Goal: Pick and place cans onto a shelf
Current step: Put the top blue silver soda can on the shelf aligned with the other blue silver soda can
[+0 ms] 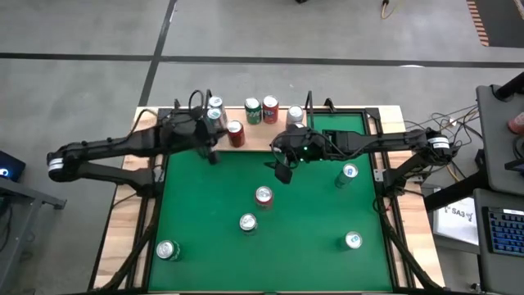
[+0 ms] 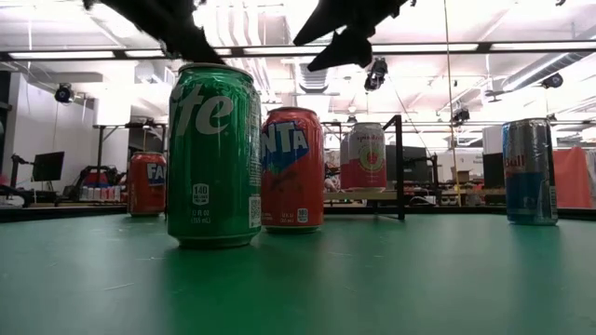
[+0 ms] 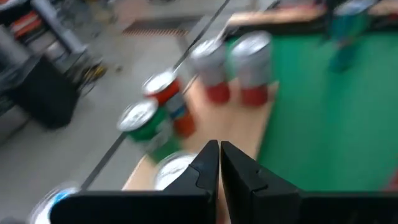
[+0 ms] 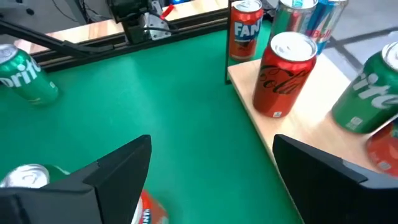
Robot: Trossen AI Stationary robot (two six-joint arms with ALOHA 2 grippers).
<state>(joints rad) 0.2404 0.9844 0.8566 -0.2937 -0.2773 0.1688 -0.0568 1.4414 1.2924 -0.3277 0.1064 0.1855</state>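
A lab: ceiling strip lights [image 2: 84, 54], monitor [image 2: 47, 166], keyboard [image 1: 501, 232], cables on concrete floor.

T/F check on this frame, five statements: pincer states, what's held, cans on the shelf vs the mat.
1. The left pincer is shut and empty. True.
2. The right pincer grips a can. False: it is open and empty.
3. A red Coca-Cola can stands upright on the shelf. True.
4. All cans are on the shelf. False: several stand on the green mat, such as the Sprite can.
5. A can lies toppled on the mat. False: all visible ones stand upright.
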